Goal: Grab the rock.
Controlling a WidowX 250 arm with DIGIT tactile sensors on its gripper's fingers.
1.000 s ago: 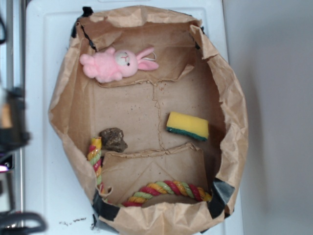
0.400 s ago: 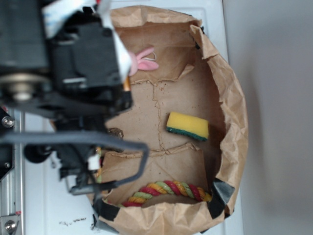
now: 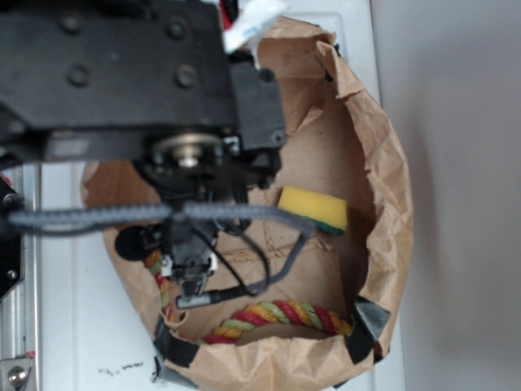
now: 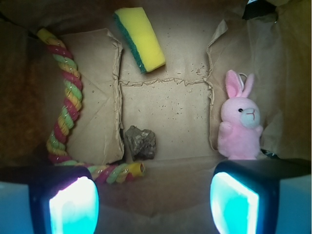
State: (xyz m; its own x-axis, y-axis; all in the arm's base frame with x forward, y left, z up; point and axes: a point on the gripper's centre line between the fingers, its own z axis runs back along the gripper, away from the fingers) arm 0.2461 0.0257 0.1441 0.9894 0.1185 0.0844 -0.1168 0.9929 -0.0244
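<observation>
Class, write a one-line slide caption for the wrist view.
Open gripper above rock in paper bag.

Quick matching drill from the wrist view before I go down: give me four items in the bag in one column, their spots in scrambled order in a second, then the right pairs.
Items:
1. rock
2. yellow sponge
3. pink bunny
4. braided rope

Spots in the wrist view:
A. running down the left side, curling along the bottom
B. top centre, green edge on its left
C. right side, ears pointing up
D. lower centre, beside the rope's end, on the bag floor

Pairs: 1-D, 2-B, 3-C, 4-A

The gripper is open above the bag floor, holding nothing.
</observation>
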